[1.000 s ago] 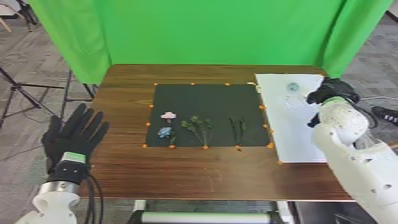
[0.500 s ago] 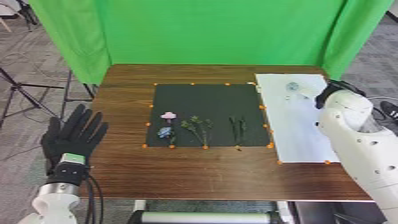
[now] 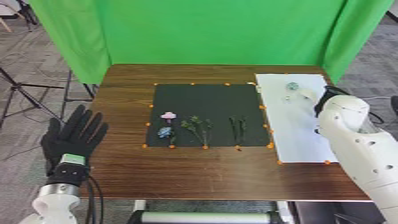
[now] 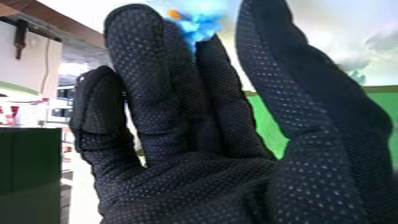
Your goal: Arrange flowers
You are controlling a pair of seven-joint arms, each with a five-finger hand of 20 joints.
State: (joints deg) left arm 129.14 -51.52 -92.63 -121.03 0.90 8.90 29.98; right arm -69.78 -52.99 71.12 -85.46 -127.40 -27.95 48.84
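L hand (image 3: 71, 141) is open, fingers straight. On the black mat (image 3: 191, 97), green stems (image 3: 202, 131) run near-far beside a blue flower (image 3: 165, 132), stem toward the robot; pink flower (image 3: 169, 115) next. R hand (image 3: 330, 94), mostly hid by its arm, has loose, straight fingers. White flower (image 3: 307, 93) & pale flower (image 3: 292, 86), white sheet (image 3: 298, 135): too blurry to tell which way. Rt wrist view: blurry blue bit (image 4: 200, 22), part hid by fingers.

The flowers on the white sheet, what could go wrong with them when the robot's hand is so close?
The right hand is beside the pale flower on the white sheet, so it might bump it out of place. The blue flower is right by the fingertips, so a pinch could miss or squash its petals. Later, a flower put down carelessly might land on the green sprigs on the black mat.
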